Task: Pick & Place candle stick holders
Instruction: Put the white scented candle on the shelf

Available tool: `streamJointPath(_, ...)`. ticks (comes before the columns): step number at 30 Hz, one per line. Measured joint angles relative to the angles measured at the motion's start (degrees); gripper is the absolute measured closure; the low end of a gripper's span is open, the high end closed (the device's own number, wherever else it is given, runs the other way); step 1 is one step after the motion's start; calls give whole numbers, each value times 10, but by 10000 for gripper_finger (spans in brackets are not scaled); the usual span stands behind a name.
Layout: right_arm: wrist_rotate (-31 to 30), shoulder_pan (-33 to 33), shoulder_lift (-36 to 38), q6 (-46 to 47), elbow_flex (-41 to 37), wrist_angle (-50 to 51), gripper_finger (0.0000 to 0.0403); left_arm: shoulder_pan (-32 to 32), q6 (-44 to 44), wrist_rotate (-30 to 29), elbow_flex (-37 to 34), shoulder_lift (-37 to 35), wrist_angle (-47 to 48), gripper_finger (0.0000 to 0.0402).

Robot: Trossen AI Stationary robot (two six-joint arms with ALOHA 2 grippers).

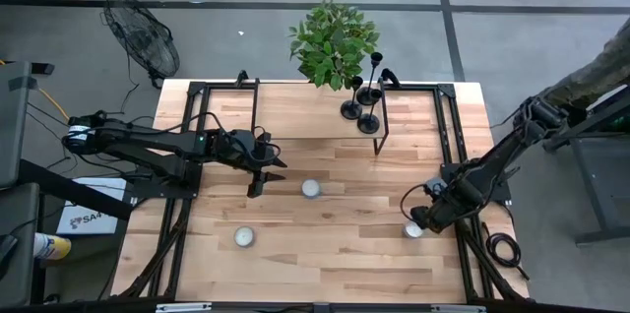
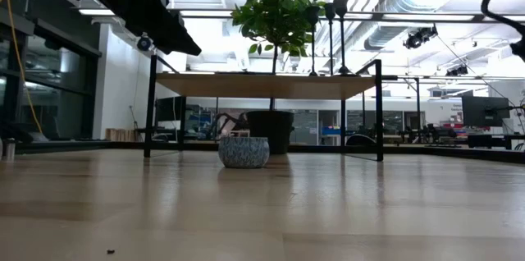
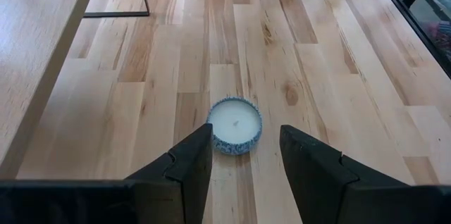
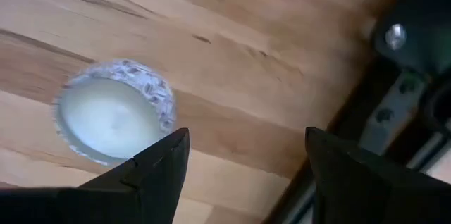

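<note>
Glossy wood table (image 1: 335,234), matt black candle stick holders (image 1: 360,106)

arms: black, jointed | left tool (image 3: 245,164): dark wedge fingers | cables: black

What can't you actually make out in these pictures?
- Holders' bases: low view, hidden behind the raised shelf.
- Right gripper: low view, cut off by the edge.
- Third candle: high view, too small for detail.
</note>
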State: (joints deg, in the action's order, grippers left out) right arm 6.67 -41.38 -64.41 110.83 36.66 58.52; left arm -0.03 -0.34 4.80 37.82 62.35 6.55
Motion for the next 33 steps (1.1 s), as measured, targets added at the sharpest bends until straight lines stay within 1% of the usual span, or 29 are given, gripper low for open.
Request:
streamJointPath(2, -8, 2, 4, 0, -5, -13, 126, 0, 0, 0, 0, 0, 0, 238)
streamJointPath(10, -37, 1, 4, -14, 11, -14, 126, 0, 0, 0, 0, 0, 0, 238)
streamJointPath(13, -31, 3, -5, -19, 11, -21, 126, 0, 0, 0, 0, 0, 0, 238)
streamJointPath(18, -23, 17, -37, -55, 11, -39, 126, 0, 0, 2, 0, 0, 0, 238)
streamJointPath(25, -21, 20, -52, -58, 11, -63, 126, 0, 0, 2, 0, 0, 0, 238)
streamJointPath(33, -16, 20, -67, -65, 11, -61, 126, 0, 0, 2, 0, 0, 0, 238)
